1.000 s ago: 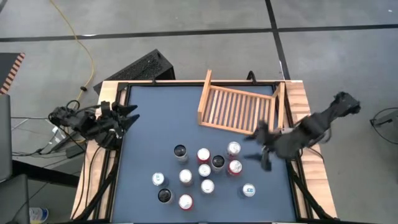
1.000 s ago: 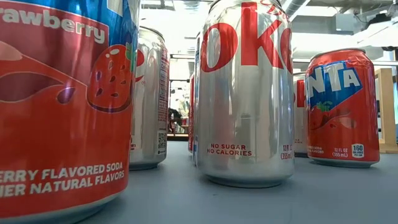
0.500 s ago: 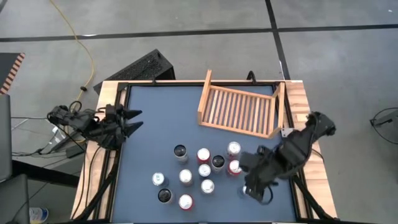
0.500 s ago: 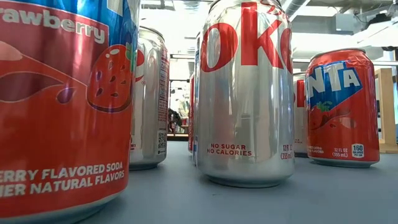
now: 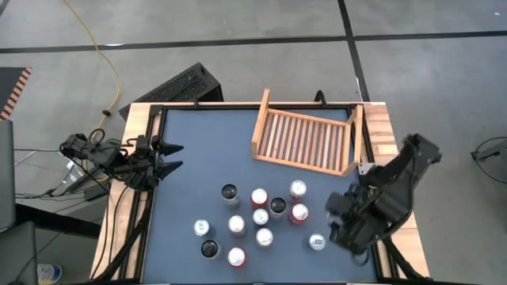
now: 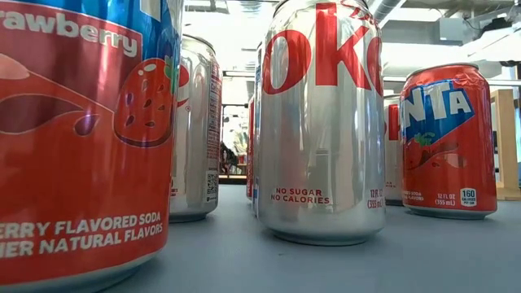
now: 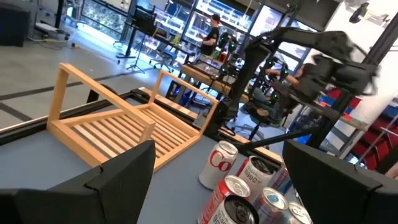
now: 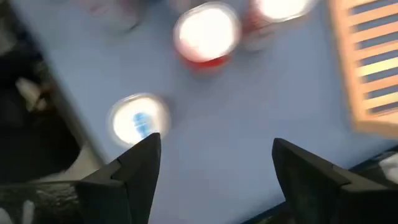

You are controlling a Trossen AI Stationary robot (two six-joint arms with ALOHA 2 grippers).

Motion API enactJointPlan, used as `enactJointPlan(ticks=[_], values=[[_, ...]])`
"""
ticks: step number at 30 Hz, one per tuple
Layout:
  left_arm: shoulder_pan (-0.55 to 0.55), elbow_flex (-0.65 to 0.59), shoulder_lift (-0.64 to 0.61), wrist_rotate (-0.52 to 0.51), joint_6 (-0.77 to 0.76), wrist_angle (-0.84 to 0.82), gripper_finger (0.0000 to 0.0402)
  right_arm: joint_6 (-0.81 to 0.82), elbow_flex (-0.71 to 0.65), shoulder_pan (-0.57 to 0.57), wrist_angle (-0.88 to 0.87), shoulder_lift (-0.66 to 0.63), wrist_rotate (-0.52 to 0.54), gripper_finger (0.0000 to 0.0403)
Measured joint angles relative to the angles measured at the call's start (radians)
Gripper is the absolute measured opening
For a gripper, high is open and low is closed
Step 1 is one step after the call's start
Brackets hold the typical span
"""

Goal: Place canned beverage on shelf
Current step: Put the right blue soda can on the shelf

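The light wooden shelf (image 5: 305, 142) lies flat at the table's far right, its slatted base on the blue mat; it also shows as the shelf (image 7: 124, 124) and the shelf (image 8: 373, 62). Several cans (image 5: 260, 215) stand upright in a cluster in the near middle. One silver can with a blue-marked top (image 5: 317, 241) stands apart at the near right. My right gripper (image 5: 348, 223) hangs open above the mat just right of it, pointing steeply down; its wrist view shows that can (image 8: 138, 118) ahead of the fingers. My left gripper (image 5: 168, 156) waits open over the table's left edge.
A red can (image 8: 207, 34) and the rest of the cluster stand left of the lone can. In the low view a strawberry can (image 6: 81, 138), a silver cola can (image 6: 321, 122) and a red soda can (image 6: 449, 138) fill the foreground. Bare mat (image 5: 198, 150) lies between the shelf and my left gripper.
My right gripper has swung from beside the shelf's near right corner toward the table's near edge, turning to point steeply down, and now hangs by the lone near-right can. My left gripper has turned a little where it is. No can has moved.
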Motion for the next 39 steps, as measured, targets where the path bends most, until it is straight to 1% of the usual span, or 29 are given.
enactJointPlan(ticks=[3, 5, 6, 9, 11, 14, 17, 18, 22, 28, 29, 32, 36, 39], values=[[0.0, 0.0, 0.0, 0.001, -0.019, -0.012, 0.0341, 0.06, -0.146, 0.0, 0.096, -0.124, 0.045, 0.0284], [0.0, 0.0, 0.0, 0.0, -0.037, -0.026, 0.0341, 0.064, -0.238, 0.0, 0.255, -0.173, 0.046, 0.0283], [0.0, 0.0, 0.0, -0.002, -0.045, -0.03, 0.0341, 0.039, -0.28, 0.0, 0.341, -0.186, 0.039, 0.0283], [0.0, 0.0, 0.0, -0.028, -0.061, -0.041, 0.0341, -0.072, -0.359, -0.022, 0.519, -0.19, -0.05, 0.0283], [0.0, 0.0, 0.0, -0.04, -0.064, -0.043, 0.0341, -0.125, -0.366, -0.049, 0.563, -0.175, -0.125, 0.0283], [0.0, 0.0, 0.0, -0.045, -0.07, -0.044, 0.0341, -0.143, -0.358, -0.086, 0.544, -0.147, -0.212, 0.0283], [0.0, 0.0, 0.0, -0.045, -0.071, -0.061, 0.0341, -0.153, -0.356, -0.107, 0.548, -0.114, -0.237, 0.0286], [0.0, 0.0, 0.0, -0.046, -0.071, -0.068, 0.0341, -0.171, -0.356, -0.109, 0.549, -0.099, -0.259, 0.0289], [0.0, -0.001, 0.0, -0.046, -0.074, -0.094, 0.0341, -0.221, -0.356, -0.143, 0.545, -0.031, -0.421, 0.031], [0.0, -0.001, 0.0, -0.051, -0.077, -0.096, 0.0341, -0.195, -0.356, -0.212, 0.544, 0.007, -0.64, 0.0347], [0.0, -0.001, 0.0, -0.052, -0.077, -0.096, 0.0341, -0.187, -0.356, -0.22, 0.54, 0.005, -0.656, 0.0353], [0.0, -0.001, 0.0, -0.052, -0.077, -0.096, 0.0341, -0.18, -0.356, -0.23, 0.538, -0.014, -0.657, 0.0361], [0.0, -0.001, 0.0, -0.054, -0.075, -0.096, 0.0341, -0.14, -0.356, -0.194, 0.508, -0.05, -0.644, 0.0362], [0.0, -0.001, 0.0, -0.065, -0.068, -0.097, 0.0341, -0.109, -0.356, -0.159, 0.467, -0.078, -0.604, 0.0357]])
